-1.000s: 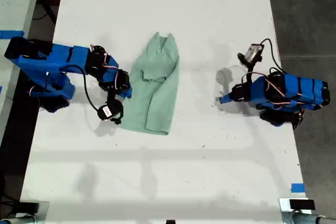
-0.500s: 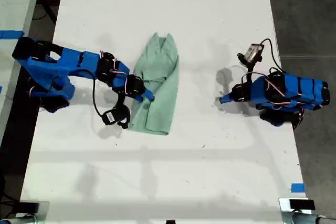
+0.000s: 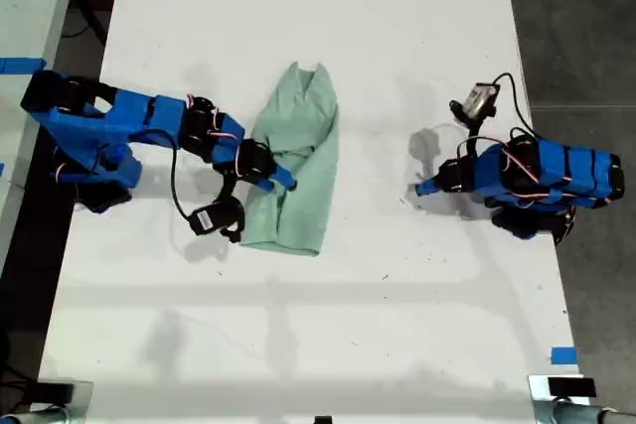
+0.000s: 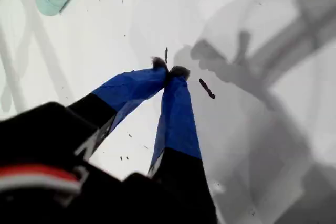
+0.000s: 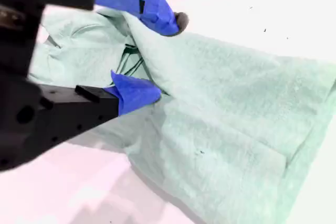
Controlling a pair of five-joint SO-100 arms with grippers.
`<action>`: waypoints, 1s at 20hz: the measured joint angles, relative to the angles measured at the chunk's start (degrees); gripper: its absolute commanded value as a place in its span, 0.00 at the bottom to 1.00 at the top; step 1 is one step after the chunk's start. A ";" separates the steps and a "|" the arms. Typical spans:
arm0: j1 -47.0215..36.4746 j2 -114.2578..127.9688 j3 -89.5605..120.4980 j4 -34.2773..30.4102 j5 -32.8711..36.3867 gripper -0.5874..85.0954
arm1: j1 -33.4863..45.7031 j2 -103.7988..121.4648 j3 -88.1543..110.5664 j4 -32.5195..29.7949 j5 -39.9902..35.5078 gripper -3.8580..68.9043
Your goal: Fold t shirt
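White table (image 3: 397,325) fills the room's middle, and the t shirt (image 3: 296,161) lies on it, folded lengthwise. My second gripper (image 5: 152,56) has its jaws parted over the cloth, with a raised fold between the two blue tips. My first gripper (image 4: 169,72) rests with the jaws pressed together, only bare table beneath, well apart from the shirt.

Two blue arms (image 3: 129,131), one t shirt (image 3: 293,176), one white table (image 3: 318,325).
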 measured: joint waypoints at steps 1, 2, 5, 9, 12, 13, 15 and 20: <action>-0.53 0.00 0.09 -0.70 0.09 0.19 | 0.00 0.00 0.00 0.00 0.00 0.08; -0.88 -0.79 0.09 -1.67 0.09 0.19 | 0.00 0.00 0.00 0.00 0.00 0.08; -1.14 -8.53 0.00 -6.06 0.09 0.19 | 0.00 0.00 0.00 0.00 0.00 0.08; -1.14 -16.70 -1.14 -8.96 0.09 0.18 | 0.00 0.00 0.00 0.00 0.00 0.08; -1.14 -14.33 -2.20 -8.96 0.09 0.17 | 0.00 0.00 0.00 0.00 0.00 0.08; -1.14 -12.30 -2.20 -8.88 0.18 0.17 | 0.00 0.00 0.00 0.00 0.00 0.08; -1.14 -6.77 -2.20 -7.82 0.62 0.16 | 0.00 0.00 0.00 0.00 0.00 0.08; -0.97 15.73 5.45 -2.37 0.00 0.11 | 0.00 0.00 0.00 0.00 0.00 0.08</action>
